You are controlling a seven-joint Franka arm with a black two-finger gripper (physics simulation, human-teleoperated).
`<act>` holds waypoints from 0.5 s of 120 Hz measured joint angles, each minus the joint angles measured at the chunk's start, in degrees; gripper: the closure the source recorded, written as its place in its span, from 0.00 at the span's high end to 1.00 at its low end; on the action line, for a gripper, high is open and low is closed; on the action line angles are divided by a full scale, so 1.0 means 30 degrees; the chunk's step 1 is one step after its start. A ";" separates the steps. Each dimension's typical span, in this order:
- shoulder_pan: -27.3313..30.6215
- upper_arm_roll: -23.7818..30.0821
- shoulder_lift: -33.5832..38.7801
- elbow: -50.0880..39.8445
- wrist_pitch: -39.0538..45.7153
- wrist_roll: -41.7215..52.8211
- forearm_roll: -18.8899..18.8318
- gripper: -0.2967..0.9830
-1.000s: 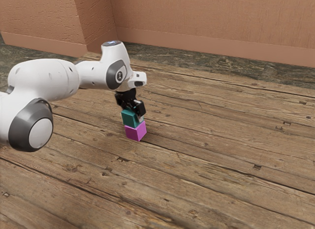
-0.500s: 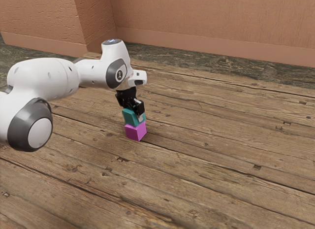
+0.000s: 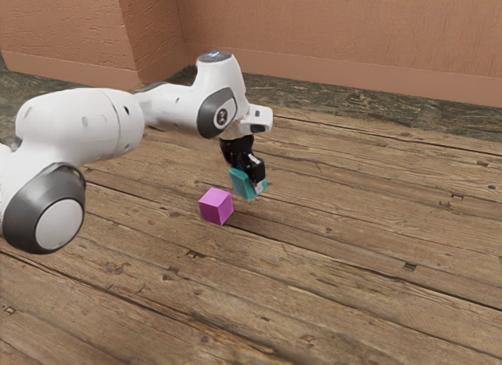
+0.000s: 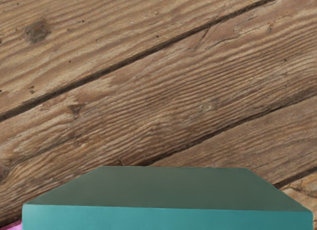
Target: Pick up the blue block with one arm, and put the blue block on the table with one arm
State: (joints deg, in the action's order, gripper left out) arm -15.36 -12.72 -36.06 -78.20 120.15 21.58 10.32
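The teal-blue, smooth-faced block (image 3: 242, 184) is in the grasp of the black two-finger gripper (image 3: 252, 184), which is clamped on it from two sides, one pale fingertip pressed against the face that looks toward four o'clock in the exterior view. The block sits tilted in that grip, its lower edge slanting rather than lying flat; how near that edge comes to the planks I cannot tell. In the wrist view it is large and close under the hand, a dull grey-green face meeting a brighter teal one along a straight edge. Toward eight o'clock from it in the exterior view, near but apart, a magenta cube (image 3: 214, 209) rests upright and flat on the table (image 3: 353, 247) of worn brown wooden planks; the wrist view has a sliver of pink beside one corner of the block. Above the gripper, toward eleven o'clock, stands the wrist of the white and dark grey jointed arm (image 3: 74, 125), whose thick links run on toward nine o'clock to the exterior view's left edge. Farther off, from eleven round to two o'clock, a dark, mottled stone strip (image 3: 353, 111) borders the planks, and behind it rises a salmon-coloured wall (image 3: 337, 35) with a plain skirting.
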 joint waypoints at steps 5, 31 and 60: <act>-0.0306 0.0001 -0.0005 0.0004 0.0000 -0.0042 -0.0011 0.48; -0.1105 0.0047 -0.1441 0.0032 0.0026 -0.0301 -0.0017 0.48; -0.1321 0.0057 -0.2176 0.0037 0.0046 -0.0563 -0.0013 0.48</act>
State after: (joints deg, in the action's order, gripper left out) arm -19.33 -12.55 -42.59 -78.09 120.29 19.89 10.28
